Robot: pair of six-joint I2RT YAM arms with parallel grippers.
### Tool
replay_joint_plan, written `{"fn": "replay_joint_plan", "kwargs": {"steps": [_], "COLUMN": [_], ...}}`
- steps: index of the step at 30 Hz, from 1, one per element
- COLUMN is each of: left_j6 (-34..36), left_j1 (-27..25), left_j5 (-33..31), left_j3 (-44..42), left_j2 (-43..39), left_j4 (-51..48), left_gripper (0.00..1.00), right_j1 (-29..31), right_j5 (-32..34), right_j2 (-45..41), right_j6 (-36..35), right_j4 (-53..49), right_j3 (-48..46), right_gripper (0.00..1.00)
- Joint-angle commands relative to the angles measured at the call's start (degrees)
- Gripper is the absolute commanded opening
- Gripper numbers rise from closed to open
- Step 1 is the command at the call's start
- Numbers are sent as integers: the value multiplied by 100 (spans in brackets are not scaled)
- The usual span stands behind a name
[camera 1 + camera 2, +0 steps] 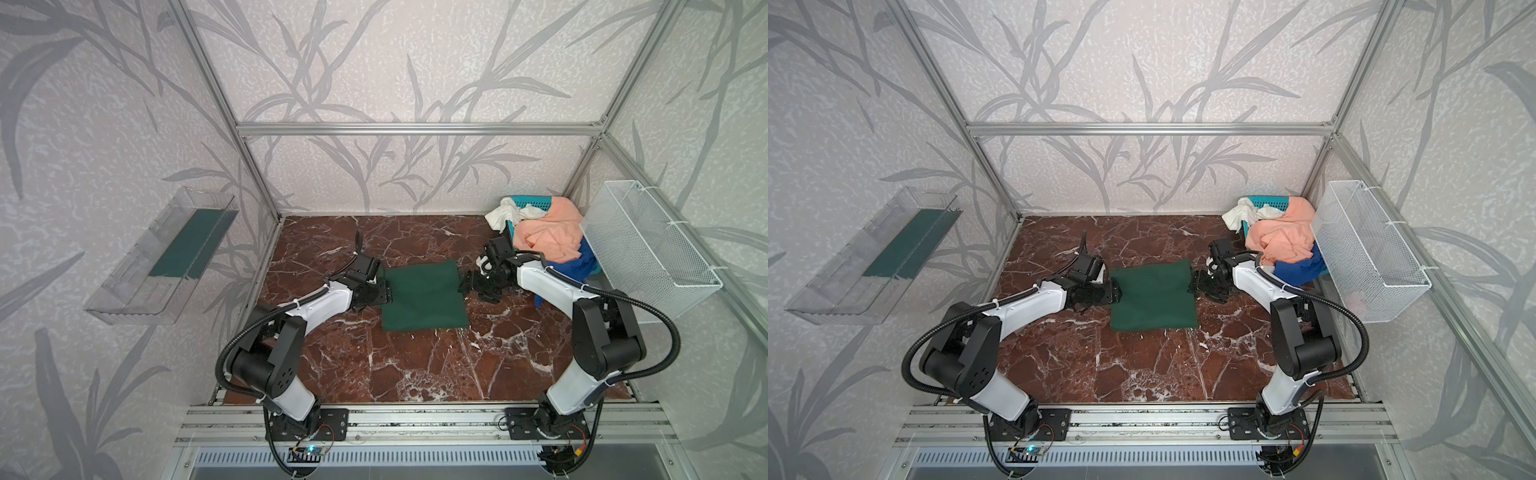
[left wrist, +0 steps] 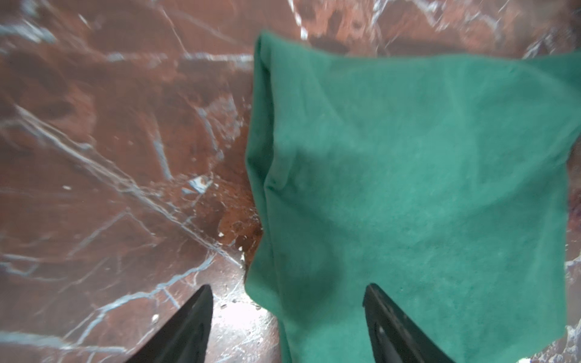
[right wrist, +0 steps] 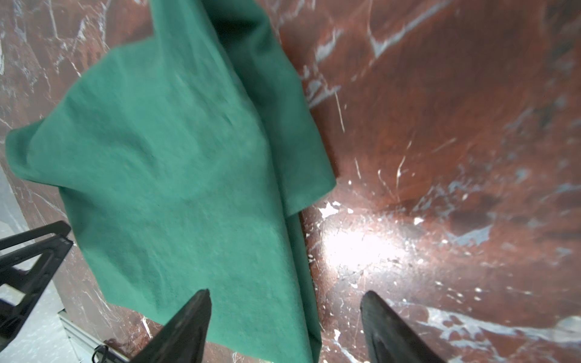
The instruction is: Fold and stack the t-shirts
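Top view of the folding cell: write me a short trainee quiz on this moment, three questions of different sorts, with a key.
1. True or false: the green t-shirt lies folded on the table between the left end effector and the right end effector.
2. What holds the unfolded shirts? A white wire-mesh basket; B teal basket; C clear wall tray.
3. Fill in: the left end effector's jaws stand ____.
Key: 1 true; 2 B; 3 open.
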Motion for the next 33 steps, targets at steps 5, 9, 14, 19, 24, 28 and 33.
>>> {"fn": "replay_joint_plan", "kwargs": {"steps": [5, 9, 14, 19, 24, 28, 33], "left_j6": [14, 51, 38, 222, 846, 1182, 1685], "left_j1": [-2, 2, 195, 508, 758, 960, 1266], "left_j5": [70, 36, -59, -41, -454, -702, -950], "left_j3": [332, 784, 1297, 1915, 2961, 3764, 4795], "left_j2": [848, 1407, 2024, 2303, 2601, 2846, 3312], "left_j4": [160, -7, -171, -547, -1344, -1868, -2415], "left_gripper": [71, 56, 10, 0, 0, 0, 0], "right_j1": [21, 3, -10, -41, -41, -41, -41], "right_j5": [-359, -241, 323, 507, 565, 365, 364], "right_j2": [-270, -327, -581, -845, -1162, -1463, -1899], "right_j6": [112, 56, -28, -97, -30, 6, -54], "right_j4": [420, 306, -58, -172, -77, 183, 397], "right_j3": [-322, -377, -428, -602, -876, -1156, -1485], "right_gripper": [84, 90, 99, 99, 99, 99, 99]}}
